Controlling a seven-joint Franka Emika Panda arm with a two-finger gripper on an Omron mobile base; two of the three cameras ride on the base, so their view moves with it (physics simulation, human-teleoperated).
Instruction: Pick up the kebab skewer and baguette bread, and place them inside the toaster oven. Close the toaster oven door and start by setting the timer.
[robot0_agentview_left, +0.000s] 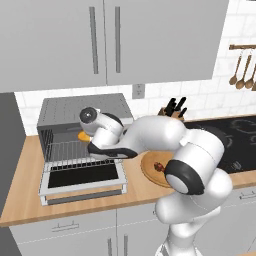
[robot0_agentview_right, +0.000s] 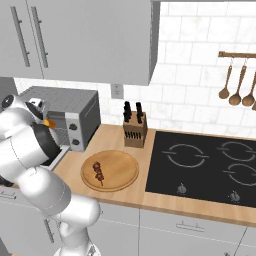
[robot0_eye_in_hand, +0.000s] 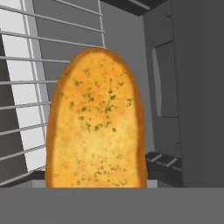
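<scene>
Reaching into the open toaster oven (robot0_agentview_left: 82, 117) at the left end of the counter (robot0_agentview_left: 30, 185), the arm holds the baguette bread (robot0_eye_in_hand: 96, 122) just above the wire rack (robot0_agentview_left: 65, 149). From the left base view a sliver of orange crust shows at the hand, inside the oven mouth. The gripper (robot0_agentview_left: 86, 136) appears clamped on the bread: the hand view has the loaf standing straight out from the hand with the rack bars behind it, though the fingertips themselves are hidden, so the grasp is a judgement. Below, the toaster oven door (robot0_agentview_left: 82, 177) lies dropped flat toward the near edge.

Further right, the kebab skewer (robot0_agentview_right: 99, 171) lies on the round wooden plate (robot0_agentview_right: 122, 167), well apart from the oven, not yet moved. Beyond it stand the knife block (robot0_agentview_right: 135, 129) and then the stovetop (robot0_agentview_right: 210, 165).

Risks from here: letting go too high could send the loaf rolling forward onto the door, or end-first between the rack bars. Pulling the hand out at an angle could catch the rack or the oven roof and drag the bread back out. Bread left too near the front would also crowd the skewer and could block the door from shutting.
</scene>
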